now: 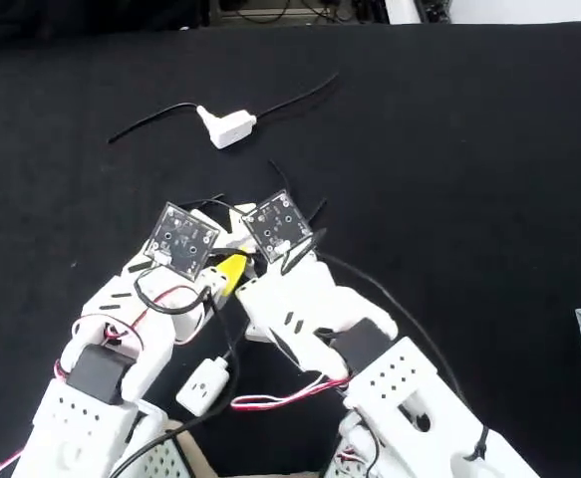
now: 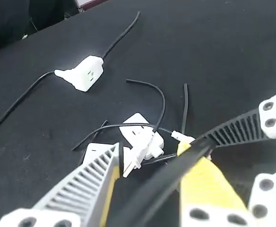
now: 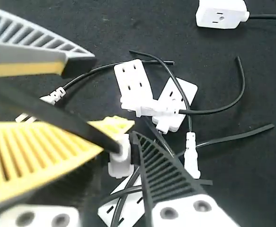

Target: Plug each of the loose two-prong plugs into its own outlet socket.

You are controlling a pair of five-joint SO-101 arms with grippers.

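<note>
Black table (image 1: 489,149); high view: near socket (image 1: 202,385); right wrist: pinched plug (image 3: 119,158).

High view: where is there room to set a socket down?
Bare: the table right of the far outlet socket, and left of the left arm. Crowded: between left gripper and right gripper, which holds a plug, amid tangled sockets and cords.

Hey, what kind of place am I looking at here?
Probably a robotics lab bench: two white robot arms over a black-covered table, with loose outlet sockets and short cords laid out.
</note>
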